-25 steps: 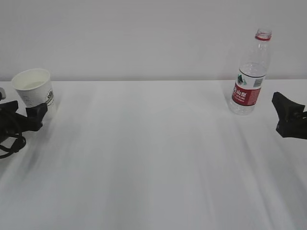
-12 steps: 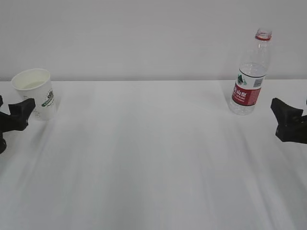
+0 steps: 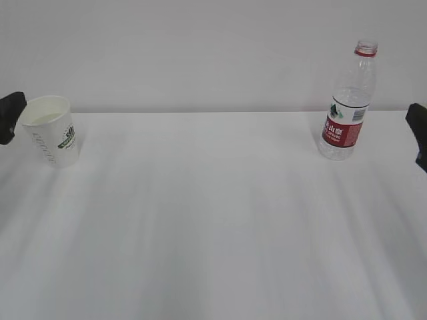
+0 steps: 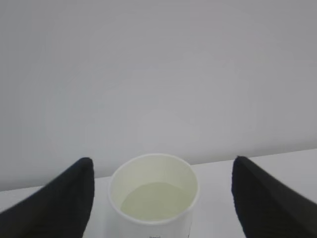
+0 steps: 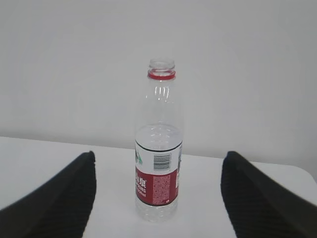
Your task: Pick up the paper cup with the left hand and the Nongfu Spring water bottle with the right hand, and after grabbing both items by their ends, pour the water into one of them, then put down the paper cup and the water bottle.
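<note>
Standing upright at nine o'clock: paper cup [image 3: 52,138]; at two o'clock: Nongfu Spring water bottle [image 3: 348,105]. Hovering with fingers spread, gripping nothing: left hand [image 4: 161,198], right hand [image 5: 158,198].

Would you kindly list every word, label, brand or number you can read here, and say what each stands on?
Nothing is sharp enough to quote.
Nongfu Spring water bottle, red label: white characters, small print and a barcode, all too small to read.
Paper cup: dark green round logo and vertical grey lettering, both blurred.
Nothing else carries text.
</note>
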Robot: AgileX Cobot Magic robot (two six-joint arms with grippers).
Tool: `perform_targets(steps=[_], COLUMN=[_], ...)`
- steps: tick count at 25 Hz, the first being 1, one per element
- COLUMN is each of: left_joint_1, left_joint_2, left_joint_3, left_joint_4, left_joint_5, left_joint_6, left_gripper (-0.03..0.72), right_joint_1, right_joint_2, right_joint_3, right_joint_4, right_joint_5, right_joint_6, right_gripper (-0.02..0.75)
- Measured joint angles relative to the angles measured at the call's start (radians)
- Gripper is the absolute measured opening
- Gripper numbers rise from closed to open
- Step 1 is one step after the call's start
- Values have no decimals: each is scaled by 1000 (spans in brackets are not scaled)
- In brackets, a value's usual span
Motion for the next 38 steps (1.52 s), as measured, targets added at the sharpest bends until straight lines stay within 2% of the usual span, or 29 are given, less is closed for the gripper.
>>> perform_targets(steps=[6, 13, 21, 29, 32, 38], left_joint_1=[0, 0, 0, 0, -15, -112], left_joint_2=[-185, -428, -684, -855, -909, -1000], left_joint_3=[4, 6, 11, 11, 11, 11], left_joint_4=[39, 94, 100, 100, 98, 92], left_joint_5=[130, 317, 529, 718, 819, 1005], left_joint_6=[-52, -61, -63, -65, -65, -65], left_gripper=[624, 616, 598, 590, 590, 590], right_joint_1=[0, 0, 0, 0, 0, 0], right_joint_2=[-178, -366, -560, -647, -670, -727], right_joint_3=[0, 0, 0, 2, 3, -26], right_joint_4=[9, 10, 10, 10, 10, 10], right_joint_5=[133, 309, 482, 627, 669, 831], right_joint_6=[0, -14, -50, -58, -58, -58], right_gripper=[590, 590, 589, 589, 589, 589])
